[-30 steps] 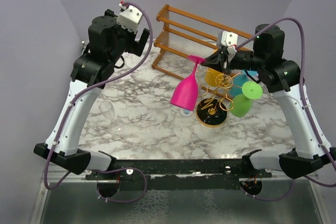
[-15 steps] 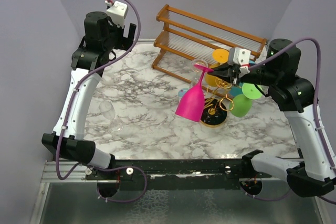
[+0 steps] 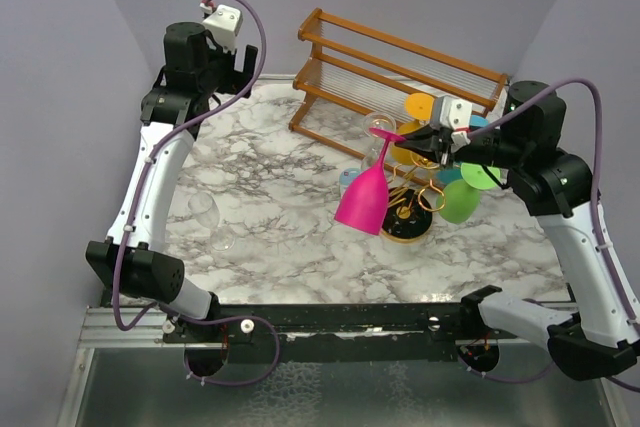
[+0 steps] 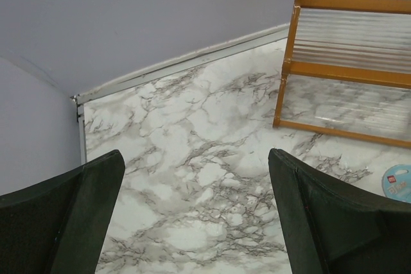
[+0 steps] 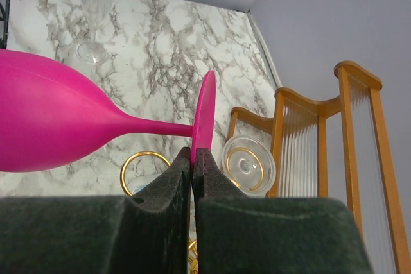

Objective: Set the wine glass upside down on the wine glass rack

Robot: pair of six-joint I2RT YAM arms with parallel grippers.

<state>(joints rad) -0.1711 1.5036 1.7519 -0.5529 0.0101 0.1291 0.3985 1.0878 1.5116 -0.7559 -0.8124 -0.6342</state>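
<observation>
I am watching the right claw (image 3: pixel 410 134) pinching the thin edge of the pink glass's foot, its fingers (image 5: pixel 164 190) pressed together on it. The pink glass (image 3: pixel 362 197) is hanging tilted, foot up at the claw and bowl down toward the near left. It is just to the left of the rack (image 3: pixel 404 227), not on it. Its rim is not touching the table (image 3: pixel 280 177). The rack is carrying a yellow glass (image 3: pixel 418 107) and a green glass (image 3: pixel 462 197) on its gold loops. In the right wrist view a clear foot with a gold ring (image 5: pixel 248 163) is showing just past the pink foot. The left claw (image 4: pixel 196 158) is hanging spread wide and empty over the far left corner, near the wooden shelf (image 3: pixel 400 72). A clear glass (image 3: pixel 208 215) is standing upright on the table at the left.
</observation>
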